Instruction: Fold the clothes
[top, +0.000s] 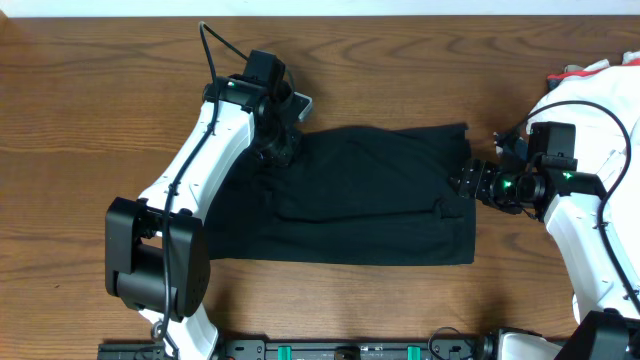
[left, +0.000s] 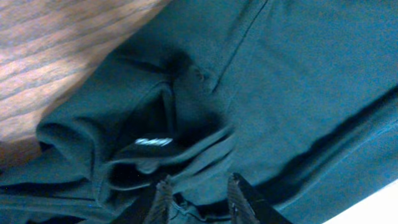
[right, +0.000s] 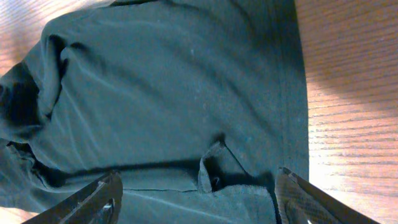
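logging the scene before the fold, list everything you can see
shirt: one, black, spread across the table's middle
cloth heap: one, white, far right edge
red scrap: one, red, by the heap's top, unidentifiable
table: one, brown wood, under everything
left gripper: one, black, above the shirt's bunched left end, nothing between its fingers
right gripper: one, black, open wide at the shirt's right edge
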